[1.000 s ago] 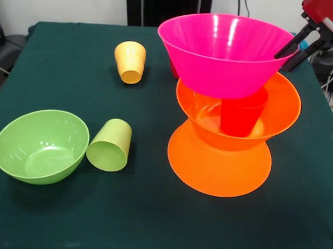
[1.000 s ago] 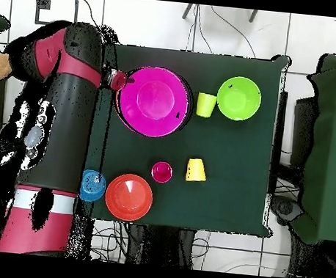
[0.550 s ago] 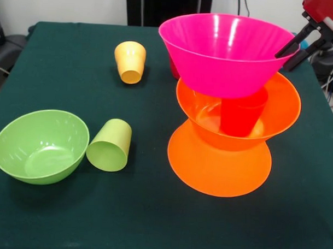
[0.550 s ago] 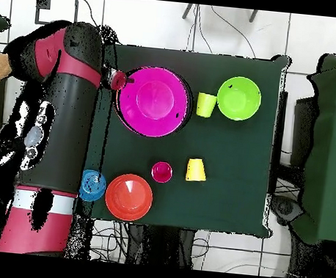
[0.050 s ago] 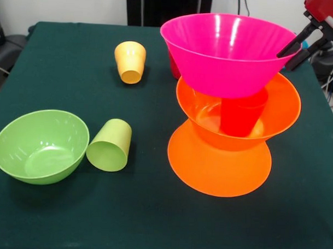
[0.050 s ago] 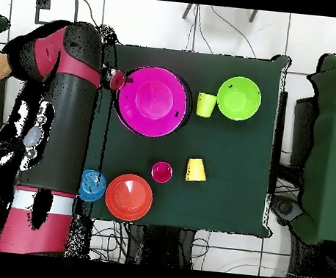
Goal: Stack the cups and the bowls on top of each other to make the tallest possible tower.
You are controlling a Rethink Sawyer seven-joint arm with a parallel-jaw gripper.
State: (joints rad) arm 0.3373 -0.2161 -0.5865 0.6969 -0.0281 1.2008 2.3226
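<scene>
- Your fingers (image 5: 293, 53) hang at the rim of the large pink bowl (image 5: 226, 53); two dark prongs pinch the rim, holding the bowl.
- Under that bowl, just below your fingers, you see the tower (image 5: 227, 110): the pink bowl is held over a red-orange cup (image 5: 242, 113), which stands inside an upright orange bowl (image 5: 276, 114), itself set on an upturned orange bowl (image 5: 217, 170) on the desk (image 5: 152, 222).
- Behind the pink bowl, a sliver of a magenta-red cup (image 5: 173, 67) shows; from overhead it sits upright (image 6: 162, 171).
- Farther from your fingers, a yellow-orange cup (image 5: 130, 61) lies tipped on the desk.
- Well apart, a lime green cup (image 5: 110, 146) lies on its side, just beside the round lime green bowl (image 5: 41, 146), which is farthest from your fingers.
- In the overhead view you also have a round red-orange bowl (image 6: 128, 197) and a small blue bowl (image 6: 92, 185) at the desk's edge beside the arm (image 6: 67, 106).
</scene>
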